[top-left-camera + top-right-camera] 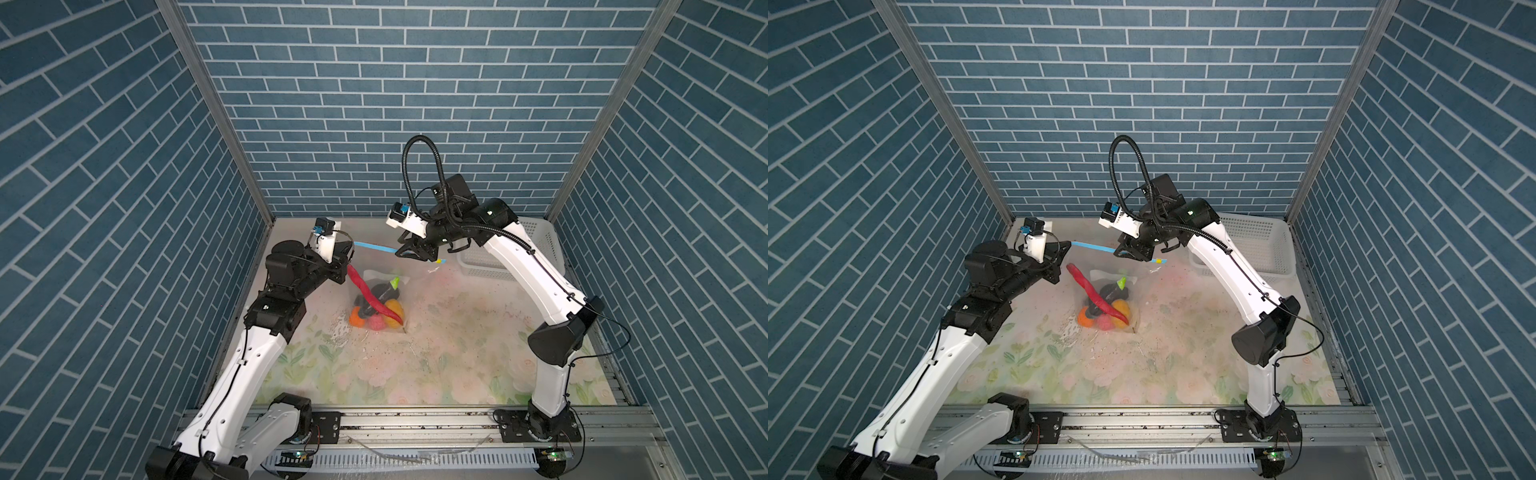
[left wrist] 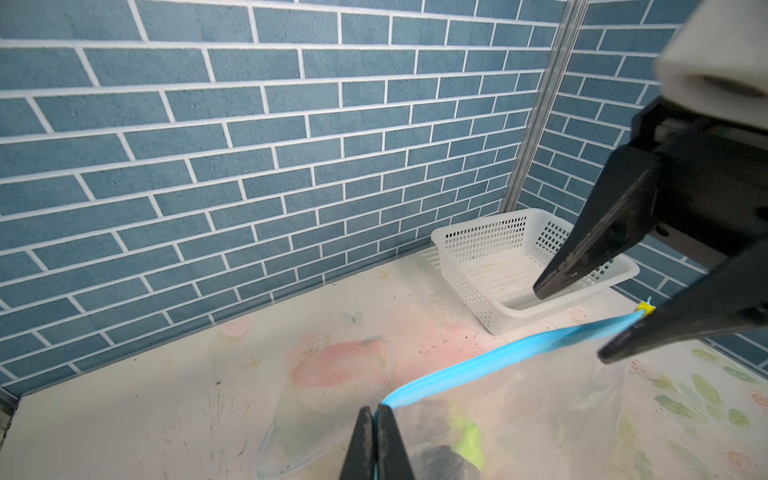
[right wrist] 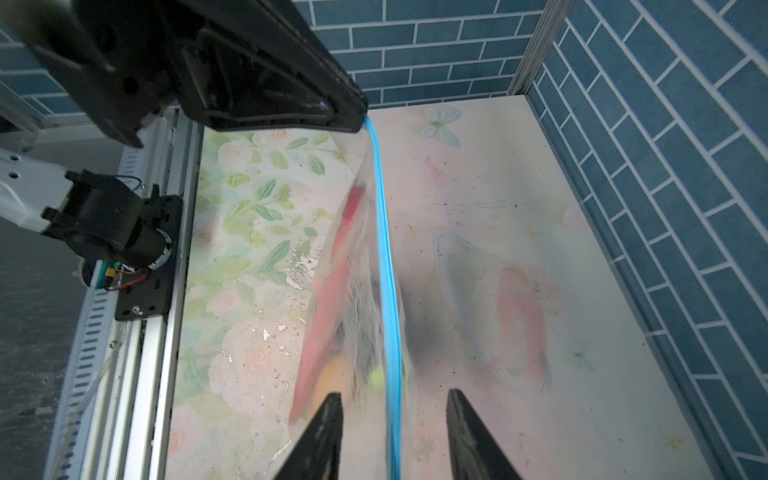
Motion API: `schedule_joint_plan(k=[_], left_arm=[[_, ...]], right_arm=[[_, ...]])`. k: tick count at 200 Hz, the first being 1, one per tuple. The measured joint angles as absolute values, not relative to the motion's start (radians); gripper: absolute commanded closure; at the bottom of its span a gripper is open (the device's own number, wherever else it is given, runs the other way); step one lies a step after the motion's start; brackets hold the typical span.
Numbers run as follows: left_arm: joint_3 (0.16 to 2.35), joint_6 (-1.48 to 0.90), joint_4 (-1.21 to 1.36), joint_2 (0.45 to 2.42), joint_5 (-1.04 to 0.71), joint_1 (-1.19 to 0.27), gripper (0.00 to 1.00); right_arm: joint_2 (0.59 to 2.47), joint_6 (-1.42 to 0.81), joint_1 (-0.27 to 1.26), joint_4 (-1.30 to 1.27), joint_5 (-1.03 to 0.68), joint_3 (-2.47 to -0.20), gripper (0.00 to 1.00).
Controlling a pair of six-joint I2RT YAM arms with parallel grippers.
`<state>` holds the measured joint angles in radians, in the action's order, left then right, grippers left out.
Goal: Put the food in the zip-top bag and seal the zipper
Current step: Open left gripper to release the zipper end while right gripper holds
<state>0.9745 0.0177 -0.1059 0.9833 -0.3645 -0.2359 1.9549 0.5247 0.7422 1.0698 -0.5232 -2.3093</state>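
Note:
The zip-top bag (image 1: 384,291) hangs clear and crinkly over the floral mat in both top views, with the food (image 1: 376,309) bunched in its lower part: a long red strip, black lumps, orange, yellow and pink pieces. My left gripper (image 2: 376,411) is shut on the left end of the zipper (image 2: 498,353), a light blue strip pulled straight. My right gripper (image 3: 395,395) is open near the zipper's yellow-marked end (image 2: 646,308). Its jaws stand apart on either side of the blue strip (image 3: 384,249) and touch neither face of it.
A white perforated basket (image 1: 536,232) stands at the back right corner against the wall, just behind the right arm. Blue brick walls close in the back and both sides. A metal rail (image 1: 415,419) runs along the front edge.

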Motion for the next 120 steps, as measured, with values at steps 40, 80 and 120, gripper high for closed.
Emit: schedule_joint_plan(k=[40,80,120], left_arm=[[0.973,0.014,-0.105,0.975,-0.365,-0.236,1.00],[0.968,0.012,-0.098,0.975,-0.366,-0.236,1.00],[0.966,0.010,-0.093,0.974,-0.369,-0.236,1.00]], right_arm=[[2.023,0.530,0.757,1.114,-0.561,-2.399,0.78],[2.033,0.533,0.759,1.141,-0.588,-2.399,0.91],[2.033,0.535,0.760,1.145,-0.590,-2.399,1.00]])
